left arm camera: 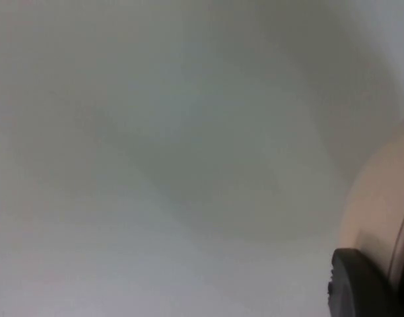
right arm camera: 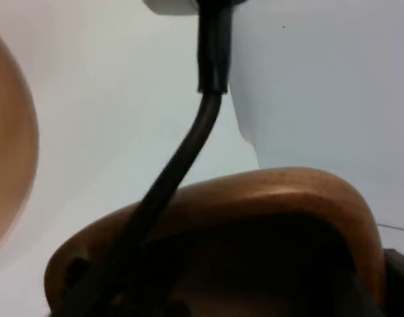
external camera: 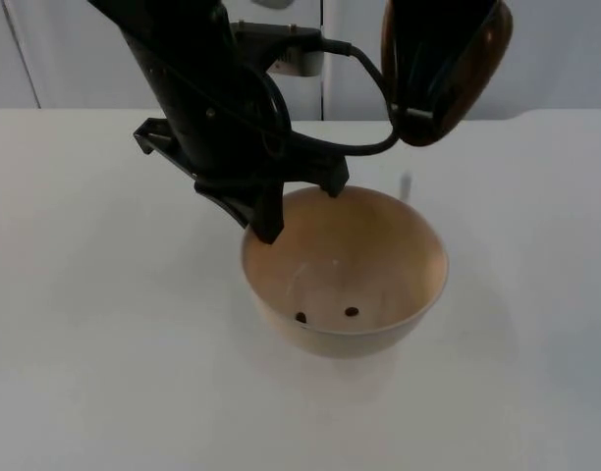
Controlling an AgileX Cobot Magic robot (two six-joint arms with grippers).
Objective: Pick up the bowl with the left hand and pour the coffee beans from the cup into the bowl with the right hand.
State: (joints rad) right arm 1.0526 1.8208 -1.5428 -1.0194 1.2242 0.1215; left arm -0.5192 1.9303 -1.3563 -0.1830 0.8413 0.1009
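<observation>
Left claw (external camera: pixel 299 208) is clamping the cream bowl (external camera: pixel 346 270) at its far rim, above the table (external camera: pixel 84 294). Right claw, beyond the bowl, is gripping the tilted brown cup (external camera: pixel 443 69). Two coffee beans (external camera: pixel 326 315) are lying inside the bowl; it looks rigid, light, slippery.

White table top (external camera: pixel 104 373), matte, plain, running back to grey partition wall (external camera: pixel 75 49); vertical panel seams in wall; soft shadow on table surface.
</observation>
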